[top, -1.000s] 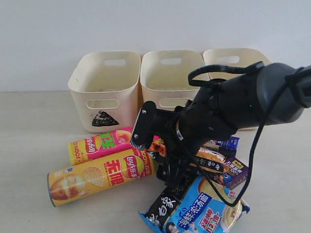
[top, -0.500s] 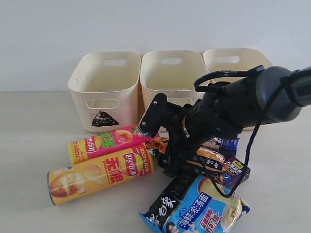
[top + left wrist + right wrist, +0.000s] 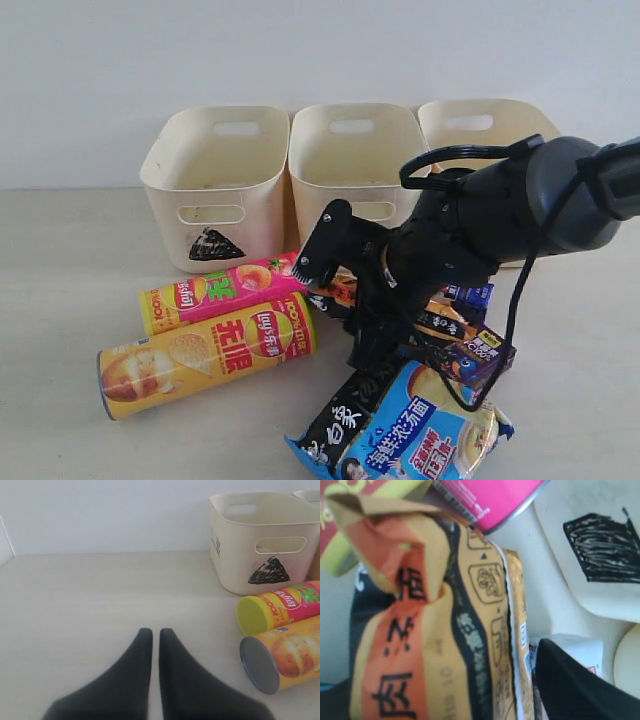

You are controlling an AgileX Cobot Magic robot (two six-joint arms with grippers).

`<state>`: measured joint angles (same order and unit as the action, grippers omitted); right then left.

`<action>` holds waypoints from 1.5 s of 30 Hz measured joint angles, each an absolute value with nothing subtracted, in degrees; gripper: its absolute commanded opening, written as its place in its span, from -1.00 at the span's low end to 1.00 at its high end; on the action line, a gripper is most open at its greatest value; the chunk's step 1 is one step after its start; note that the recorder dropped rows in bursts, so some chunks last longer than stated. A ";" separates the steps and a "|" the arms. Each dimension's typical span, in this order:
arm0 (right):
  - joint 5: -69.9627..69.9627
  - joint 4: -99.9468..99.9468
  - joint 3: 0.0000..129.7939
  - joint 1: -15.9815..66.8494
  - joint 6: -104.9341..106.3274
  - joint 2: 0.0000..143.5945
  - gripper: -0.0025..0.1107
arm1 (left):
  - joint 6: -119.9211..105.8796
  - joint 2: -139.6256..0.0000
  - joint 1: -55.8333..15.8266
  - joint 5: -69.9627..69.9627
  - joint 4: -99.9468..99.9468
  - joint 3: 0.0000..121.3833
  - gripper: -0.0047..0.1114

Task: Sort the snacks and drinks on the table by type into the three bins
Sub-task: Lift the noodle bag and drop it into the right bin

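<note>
Exterior view: right pincer reaches across the middle into the heap of snacks and drinks on the tabletop. The left arm is out of this view.
Target (judged): orange-black packet, directly under the right pincer, with one end just beside the end of the pink-yellow tube.
Key relation: the packet fills the right wrist view, so it sits at the pincer, not off to a side. One dark finger lies along its edge.
Long axis: appears to run from the pink tube's end rightward and nearer the camera, under the arm. Most of it is hidden.
Right pincer state: cannot tell whether it is clamped on the packet or only straddling it.
Left pincer: fingers nearly together, nothing between them, over bare tabletop and well apart from the packet.
Nearer arm: right, clearly.
Neighbours: yellow-orange tube beside the pink one; blue-black packet nearest the camera; dark purple carton to the right; white carton just past the packet.
Bins: triangle bin, middle bin, right bin, all behind the heap. The square mark is close to the pincer.
Risk (judged): crinkly film may slip or drag on the carton.
</note>
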<state>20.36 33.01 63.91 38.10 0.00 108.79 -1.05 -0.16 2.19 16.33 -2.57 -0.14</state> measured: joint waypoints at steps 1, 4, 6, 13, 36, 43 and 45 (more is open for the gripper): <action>20.63 33.01 63.91 38.10 0.00 108.79 -0.24 | -1.05 -0.16 2.19 16.33 -2.57 -0.14 -0.84; 21.39 33.39 63.91 38.10 0.51 108.79 -0.93 | -1.05 -0.16 2.19 16.33 -2.57 -0.14 -0.84; 21.63 33.65 64.18 37.87 0.60 108.79 -0.94 | -1.05 -0.16 2.19 16.33 -2.57 -0.14 -0.84; 26.74 32.33 64.18 37.87 0.37 106.07 -0.96 | -1.05 -0.16 2.19 16.33 -2.57 -0.14 -0.84; 3.30 30.80 63.95 12.39 -23.04 82.37 -0.96 | -1.05 -0.16 2.19 16.33 -2.57 -0.14 -0.84; -11.79 30.44 67.28 4.15 -32.01 93.17 -0.96 | -1.05 -0.16 2.19 16.33 -2.57 -0.14 -0.84; -11.90 30.44 69.61 3.65 -32.37 97.44 -0.96 | -1.05 -0.16 2.19 16.33 -2.57 -0.14 -0.84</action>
<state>-11.90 30.44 69.61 3.65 -32.37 97.44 -1.05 -0.16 2.19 16.33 -2.57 -0.14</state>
